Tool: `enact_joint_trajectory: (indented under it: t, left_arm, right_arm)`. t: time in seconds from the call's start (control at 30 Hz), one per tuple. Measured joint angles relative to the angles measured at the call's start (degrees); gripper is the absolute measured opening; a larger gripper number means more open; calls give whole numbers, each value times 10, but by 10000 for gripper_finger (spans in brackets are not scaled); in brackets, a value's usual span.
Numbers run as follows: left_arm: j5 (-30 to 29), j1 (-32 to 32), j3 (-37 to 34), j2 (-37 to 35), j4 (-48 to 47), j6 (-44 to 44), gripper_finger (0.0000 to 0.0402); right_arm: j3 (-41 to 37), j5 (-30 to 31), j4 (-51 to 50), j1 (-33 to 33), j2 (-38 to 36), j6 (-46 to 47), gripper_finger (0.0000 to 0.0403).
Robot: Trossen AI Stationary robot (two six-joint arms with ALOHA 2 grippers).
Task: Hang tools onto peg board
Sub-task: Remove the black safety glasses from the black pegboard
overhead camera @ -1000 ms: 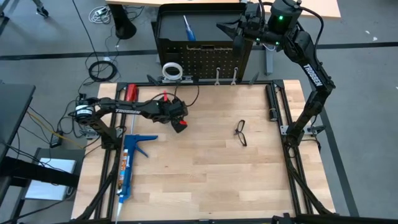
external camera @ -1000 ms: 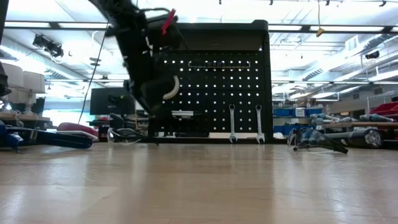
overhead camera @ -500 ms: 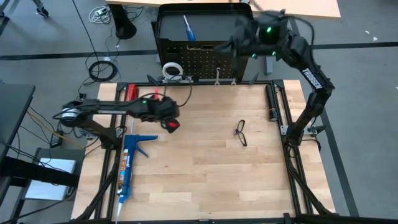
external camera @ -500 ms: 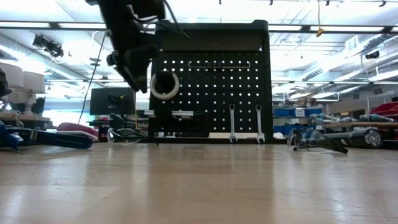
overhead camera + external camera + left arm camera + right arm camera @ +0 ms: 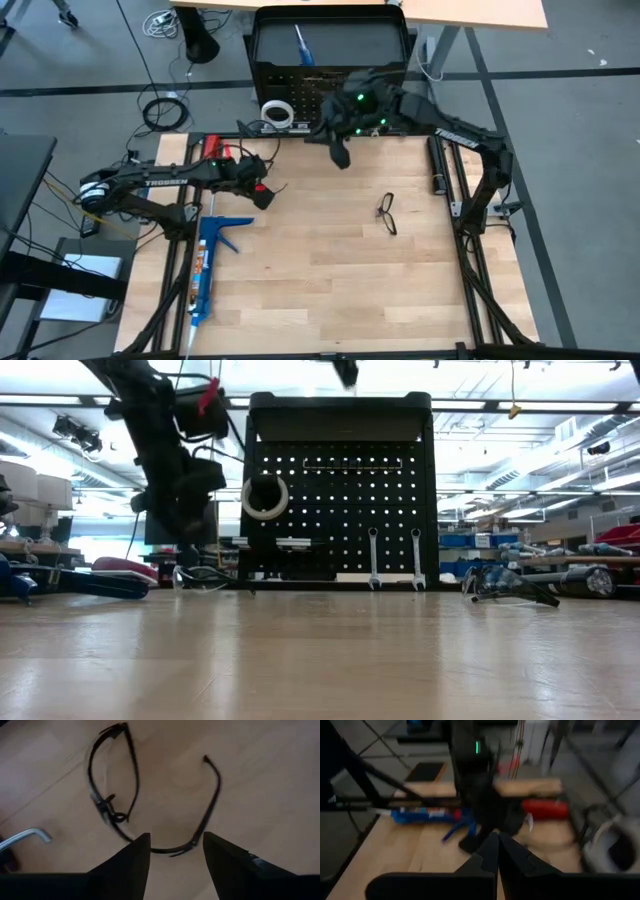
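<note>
Beside left pincer (image 5: 264,190): caulking gun (image 5: 206,262), red-handled tool (image 5: 211,149)

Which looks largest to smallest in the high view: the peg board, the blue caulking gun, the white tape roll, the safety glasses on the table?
1. peg board
2. blue caulking gun
3. white tape roll and safety glasses: they look about alike, so unranked.

A grey floor (image 5: 580,150) surrounds the pale wooden table (image 5: 330,270). Coiled black cables (image 5: 165,112) lie at far left. Bright ceiling lights (image 5: 520,380) shine over workshop benches (image 5: 560,555) beyond.
</note>
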Motion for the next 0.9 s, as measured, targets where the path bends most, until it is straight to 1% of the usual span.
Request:
enact_joint_trajectory:
  t: [0.07,0.17,0.3,0.43,0.53,0.6,0.63,0.73,0.8,0.9]
  left_arm:
    - [-4,10,-10,-7,6,5,179]
    - [-6,31,-11,-18,47,25,162]
    - [-5,66,-12,-20,54,51,133]
    - [12,102,-13,-17,58,76,90]
    - [30,125,-18,-17,73,91,47]
    - [42,139,-24,-17,91,93,17]
    - [53,147,-29,-17,101,92,9]
    - [91,166,-52,-17,148,91,7]
    - [110,176,-62,-17,159,87,6]
    - [104,185,-65,-17,159,77,3]
  right_arm:
    - [-45,-7,20,0,-1,7,13]
    - [-110,-18,55,2,-1,9,9]
    - [-203,-18,120,7,1,20,11]
    - [-282,-18,193,6,1,67,15]
    - [-322,-18,236,7,1,98,13]
    - [-343,-18,260,8,1,113,10]
    - [-352,-18,276,10,1,116,9]
    - [-359,-18,313,17,12,115,7]
    - [-357,-19,322,25,30,116,8]
    - [-328,-22,322,36,79,128,8]
